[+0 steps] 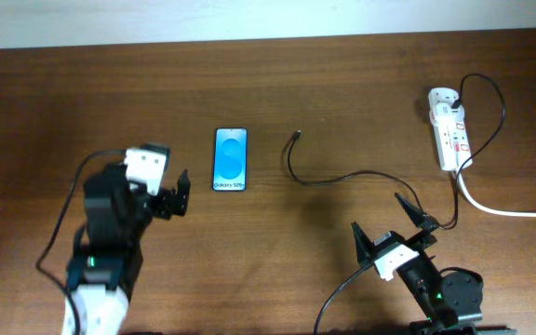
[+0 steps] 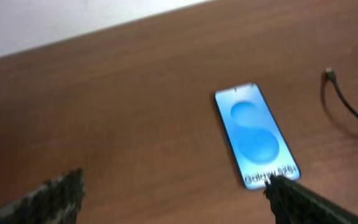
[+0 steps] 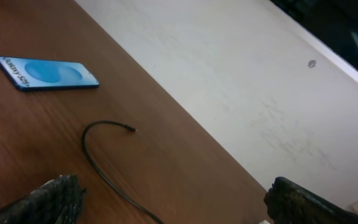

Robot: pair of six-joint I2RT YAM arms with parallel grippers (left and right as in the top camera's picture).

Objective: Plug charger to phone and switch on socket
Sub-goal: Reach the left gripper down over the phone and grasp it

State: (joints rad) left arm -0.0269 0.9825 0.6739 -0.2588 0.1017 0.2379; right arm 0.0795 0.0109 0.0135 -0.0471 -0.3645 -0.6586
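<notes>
The phone (image 1: 231, 159) lies flat on the wooden table, blue screen up; it also shows in the left wrist view (image 2: 255, 135) and the right wrist view (image 3: 47, 73). The charger cable (image 1: 342, 179) runs from the socket across the table, its free plug tip (image 1: 296, 137) lying right of the phone, apart from it; the tip shows in the wrist views (image 2: 329, 73) (image 3: 131, 129). The socket (image 1: 448, 128), a white power strip, lies at the far right. My left gripper (image 1: 177, 195) is open, left of the phone's near end. My right gripper (image 1: 394, 223) is open and empty near the front.
The strip's thick white cord (image 1: 505, 210) runs off the right edge. A white wall (image 3: 260, 93) borders the table's far edge. A black cable (image 1: 487, 102) loops beside the strip.
</notes>
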